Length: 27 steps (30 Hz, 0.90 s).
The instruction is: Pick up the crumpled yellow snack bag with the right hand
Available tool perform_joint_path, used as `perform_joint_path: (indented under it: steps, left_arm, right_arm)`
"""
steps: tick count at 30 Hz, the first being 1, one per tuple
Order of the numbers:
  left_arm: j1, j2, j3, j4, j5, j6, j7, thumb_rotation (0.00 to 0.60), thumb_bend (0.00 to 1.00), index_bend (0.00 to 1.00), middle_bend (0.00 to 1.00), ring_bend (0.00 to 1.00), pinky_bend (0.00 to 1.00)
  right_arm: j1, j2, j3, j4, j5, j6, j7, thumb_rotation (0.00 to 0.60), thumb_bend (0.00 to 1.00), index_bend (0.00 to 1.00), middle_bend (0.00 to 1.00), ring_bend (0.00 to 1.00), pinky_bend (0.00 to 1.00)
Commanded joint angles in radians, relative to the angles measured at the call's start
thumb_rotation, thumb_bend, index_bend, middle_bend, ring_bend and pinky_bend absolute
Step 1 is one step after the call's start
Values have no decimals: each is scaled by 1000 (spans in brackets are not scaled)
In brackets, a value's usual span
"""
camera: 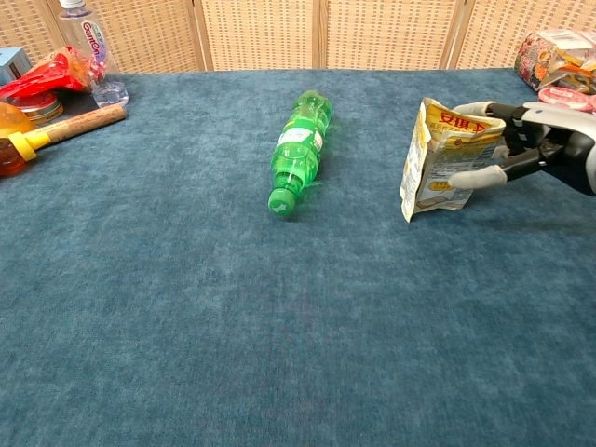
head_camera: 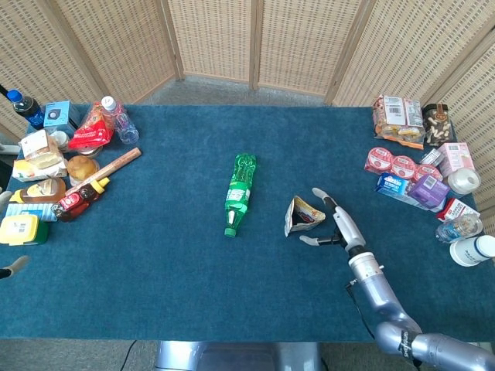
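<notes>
The crumpled yellow snack bag (head_camera: 303,216) stands upright on the blue cloth right of centre; its printed front (camera: 445,158) faces the chest camera. My right hand (head_camera: 338,228) is at the bag's right side with its fingers spread. In the chest view this right hand (camera: 531,140) has its thumb against the bag's lower right edge and its fingers by the top rim, not closed on it. Of my left hand only two separated fingertips (head_camera: 14,267) show at the far left edge, holding nothing.
A green bottle (head_camera: 239,192) lies on its side left of the bag, also in the chest view (camera: 300,149). Packaged snacks and cups (head_camera: 418,170) crowd the right edge. Bottles, sauces and boxes (head_camera: 62,170) fill the left edge.
</notes>
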Motion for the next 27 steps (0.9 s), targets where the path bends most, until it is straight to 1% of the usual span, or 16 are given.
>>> perform_joint_path:
  steps: [1, 9, 13, 16, 18, 19, 20, 21, 22, 23, 25, 27]
  left_arm:
    - [0, 0, 0, 1, -1, 0, 0, 600, 64, 45, 0, 0, 0]
    - [0, 0, 0, 3, -1, 0, -1, 600, 64, 46, 0, 0, 0]
    - [1, 1, -1, 4, -3, 2, -1, 600, 63, 46, 0, 0, 0]
    - [2, 1, -1, 5, -5, 1, -2, 600, 62, 46, 0, 0, 0]
    - [2, 2, -1, 5, -4, 3, -3, 600, 63, 46, 0, 0, 0]
    - [3, 2, -1, 5, -4, 4, -4, 600, 64, 46, 0, 0, 0]
    - [3, 3, -2, 5, -5, 5, -5, 600, 63, 46, 0, 0, 0]
    - [4, 4, -2, 6, -6, 7, -6, 600, 63, 46, 0, 0, 0]
    - [4, 4, -3, 7, -7, 7, -7, 600, 64, 46, 0, 0, 0]
    - [4, 4, -3, 7, -8, 7, -9, 600, 64, 47, 0, 0, 0]
    - [4, 5, -3, 9, -9, 5, -10, 600, 64, 47, 0, 0, 0]
    - [3, 5, -2, 9, -7, 4, -10, 600, 64, 47, 0, 0, 0]
  right_arm:
    - [4, -12, 7, -1, 3, 3, 9, 600, 0, 0, 0, 0, 0]
    - [15, -54, 17, 1, 7, 2, 37, 600, 0, 0, 0, 0, 0]
    - [15, -75, 19, -2, 12, -15, 79, 600, 0, 0, 0, 0, 0]
    - [19, -99, 20, 13, 13, -19, 95, 600, 0, 0, 0, 0, 0]
    - [19, -126, 32, 37, 29, 0, 92, 600, 0, 0, 0, 0, 2]
    - [17, -138, 38, 48, 38, 12, 90, 600, 6, 13, 39, 0, 69]
    - [15, -154, 47, 60, 54, 26, 87, 600, 21, 88, 141, 16, 188]
    - [13, -162, 52, 67, 62, 32, 85, 600, 42, 177, 256, 60, 318]
    - [11, -170, 56, 74, 67, 41, 85, 600, 82, 318, 421, 145, 473]
    - [7, -182, 61, 84, 73, 54, 84, 600, 120, 422, 530, 238, 573]
    - [1, -190, 65, 90, 78, 61, 92, 600, 165, 506, 629, 339, 657]
    - [-6, -189, 69, 87, 80, 61, 105, 600, 178, 519, 654, 368, 685]
